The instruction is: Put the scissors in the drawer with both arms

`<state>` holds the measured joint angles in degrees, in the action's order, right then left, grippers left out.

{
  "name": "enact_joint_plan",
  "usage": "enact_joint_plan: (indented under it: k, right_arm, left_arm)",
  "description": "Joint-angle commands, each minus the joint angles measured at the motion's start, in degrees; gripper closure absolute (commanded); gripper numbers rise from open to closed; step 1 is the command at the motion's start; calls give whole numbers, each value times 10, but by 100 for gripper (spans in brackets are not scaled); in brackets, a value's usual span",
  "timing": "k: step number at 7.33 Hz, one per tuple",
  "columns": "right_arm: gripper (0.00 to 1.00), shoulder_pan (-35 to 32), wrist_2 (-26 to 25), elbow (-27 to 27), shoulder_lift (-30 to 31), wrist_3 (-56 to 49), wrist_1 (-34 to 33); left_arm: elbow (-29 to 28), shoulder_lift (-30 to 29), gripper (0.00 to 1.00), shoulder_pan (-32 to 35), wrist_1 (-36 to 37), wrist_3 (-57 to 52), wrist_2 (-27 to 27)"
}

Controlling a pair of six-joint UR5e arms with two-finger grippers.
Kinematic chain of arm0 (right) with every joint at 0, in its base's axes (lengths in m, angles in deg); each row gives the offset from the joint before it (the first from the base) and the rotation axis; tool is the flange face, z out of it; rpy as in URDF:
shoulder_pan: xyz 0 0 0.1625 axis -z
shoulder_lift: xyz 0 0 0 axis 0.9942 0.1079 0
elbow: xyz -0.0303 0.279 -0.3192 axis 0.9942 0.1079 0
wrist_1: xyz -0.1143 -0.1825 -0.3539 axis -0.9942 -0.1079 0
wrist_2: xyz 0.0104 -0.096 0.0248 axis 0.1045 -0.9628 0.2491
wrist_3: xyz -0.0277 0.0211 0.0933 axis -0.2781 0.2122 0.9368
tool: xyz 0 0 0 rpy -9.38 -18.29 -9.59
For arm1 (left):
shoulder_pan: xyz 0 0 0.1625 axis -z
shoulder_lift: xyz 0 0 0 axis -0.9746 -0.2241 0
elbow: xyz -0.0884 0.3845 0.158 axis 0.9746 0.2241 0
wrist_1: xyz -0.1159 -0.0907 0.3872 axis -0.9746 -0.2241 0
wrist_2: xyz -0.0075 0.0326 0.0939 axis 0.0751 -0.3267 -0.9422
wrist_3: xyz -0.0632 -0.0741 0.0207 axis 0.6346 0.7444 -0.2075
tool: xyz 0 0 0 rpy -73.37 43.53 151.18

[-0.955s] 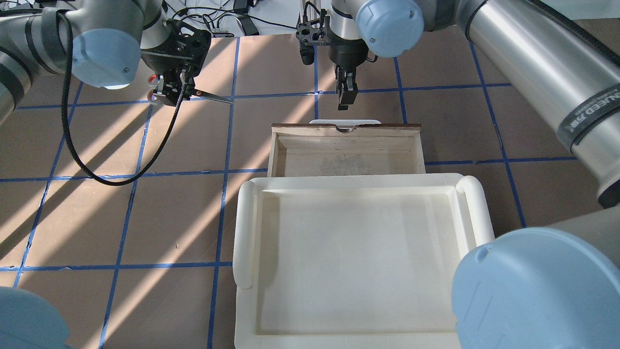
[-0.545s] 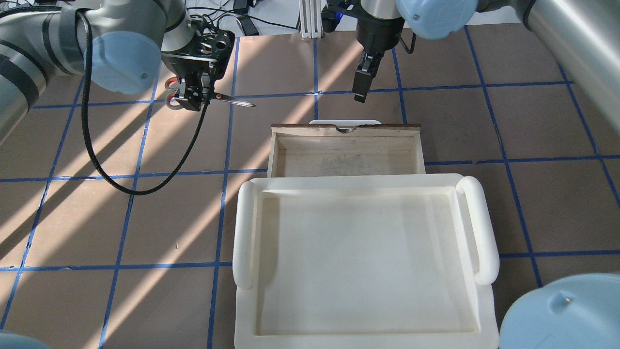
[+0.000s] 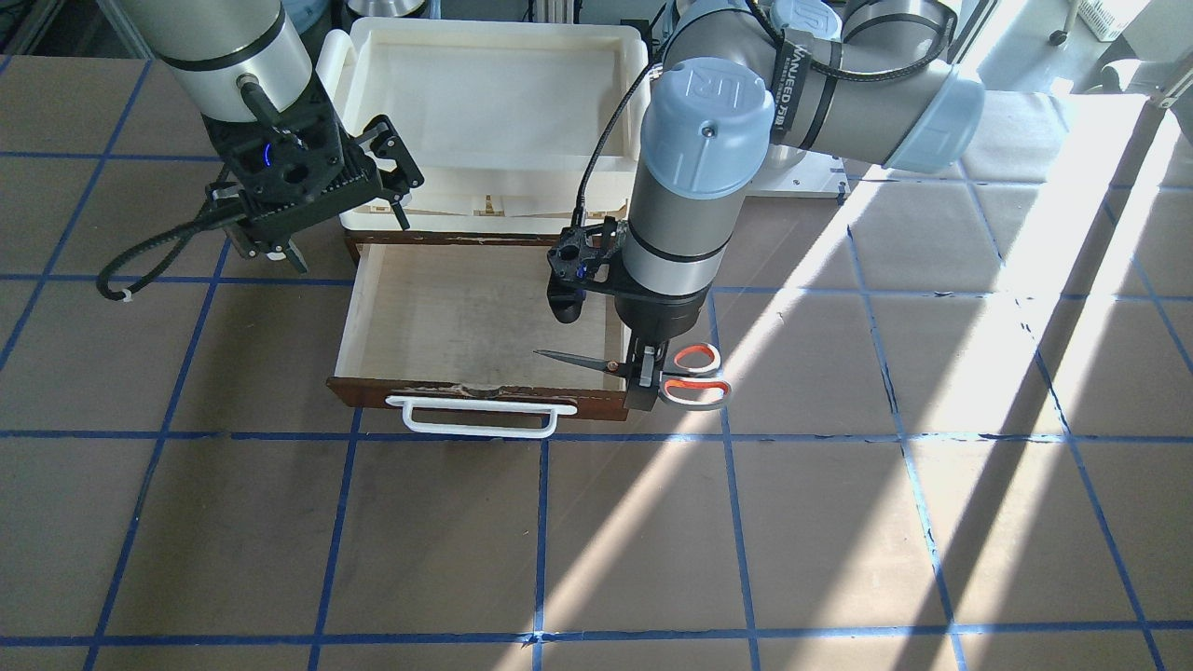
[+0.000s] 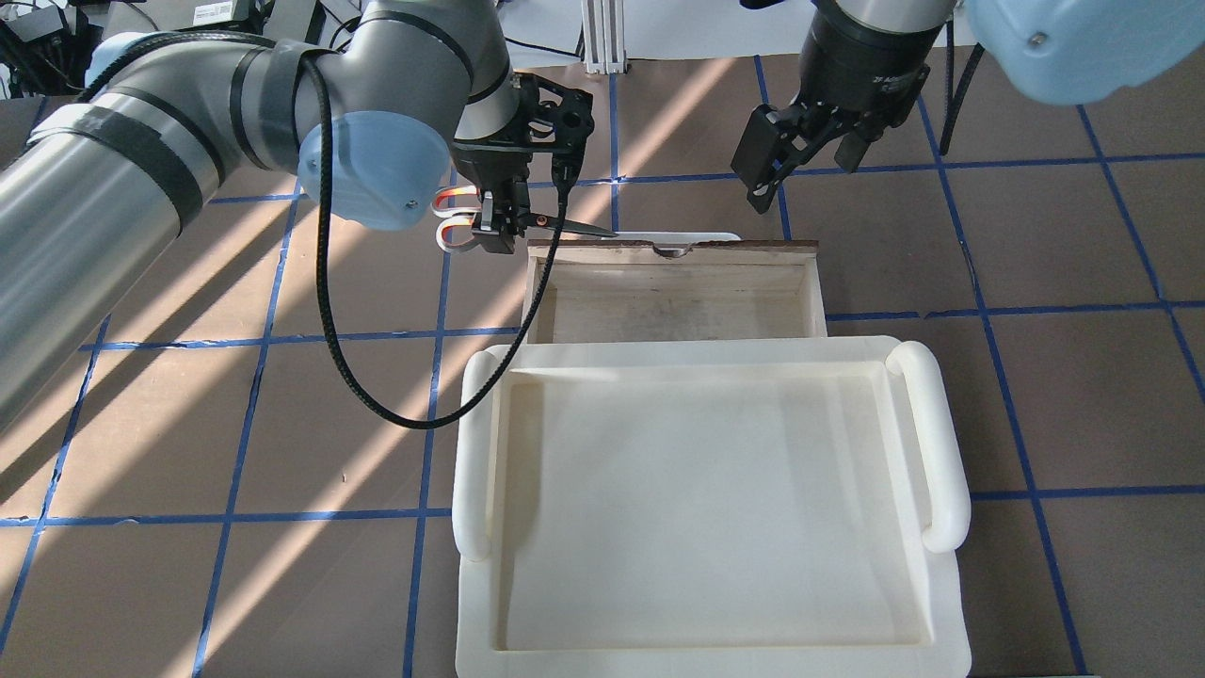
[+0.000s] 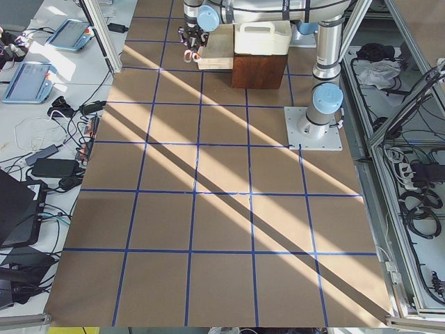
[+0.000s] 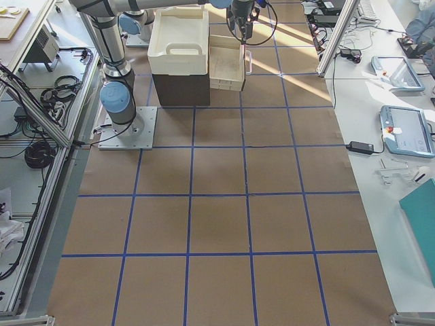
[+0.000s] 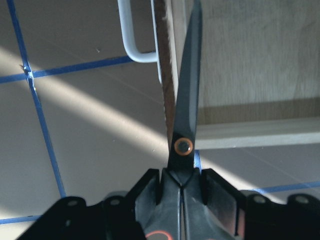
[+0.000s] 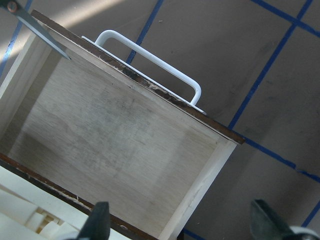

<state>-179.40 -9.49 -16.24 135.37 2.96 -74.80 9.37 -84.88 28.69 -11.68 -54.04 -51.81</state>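
I had the left gripper (image 3: 643, 390) clamped on the scissors (image 3: 694, 377) just behind the pivot; the blades were closed together and lay roughly level. In the front-facing view the scissors sat at the lower right corner of the drawer (image 3: 373, 390); the grey-and-orange loops hung out to the right over the table (image 3: 839, 513), and the dark blades pointed left across the corner, over the pale wood inside. The overhead view put the same grip (image 4: 496, 231) at the drawer's upper left corner, the blade tip (image 4: 602, 231) just over the dark front panel near the white bar handle (image 4: 668, 235). From the left wrist camera the blade (image 7: 187, 100) ran up the frame just inside that panel; I could not tell whether it touched the wood.

The drawer stood pulled out from under the cream tray (image 4: 706, 490), its floor bare.

My right gripper (image 4: 802, 162) hung in the upper right of the overhead view, jaws spread wide and holding nothing; its wrist camera looked down into the drawer, a fingertip (image 8: 100, 220) at each lower corner of the frame, the scissor tip (image 8: 37, 27) in the upper left.
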Motion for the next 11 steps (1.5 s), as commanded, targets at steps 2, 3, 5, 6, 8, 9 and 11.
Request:
enact_joint_plan:
  k: [2, 3, 5, 6, 8, 9, 11]
  right_arm:
    - [0, 5, -5, -34, 82, 209, 56]
    - [0, 4, -5, -35, 84, 240, 60]
    - [0, 5, -46, -35, 82, 241, 50]
    - [0, 13, -86, -35, 78, 243, 13]
    - [0, 35, -85, -25, 43, 242, -24]
    - [0, 34, -70, -24, 41, 244, -31]
    - [0, 31, -67, -28, 34, 240, -56]
  left_arm:
    - [19, -1, 100, 66, -12, 73, 2]
    - [23, 0, 100, 82, -12, 83, 2]
    - [36, -7, 100, 91, -9, 84, 5]
    - [37, -10, 100, 93, -5, 75, 5]
    - [37, -15, 100, 93, -3, 72, 20]
    - [37, -19, 100, 93, -1, 65, 23]
    - [37, -27, 100, 93, -1, 61, 28]
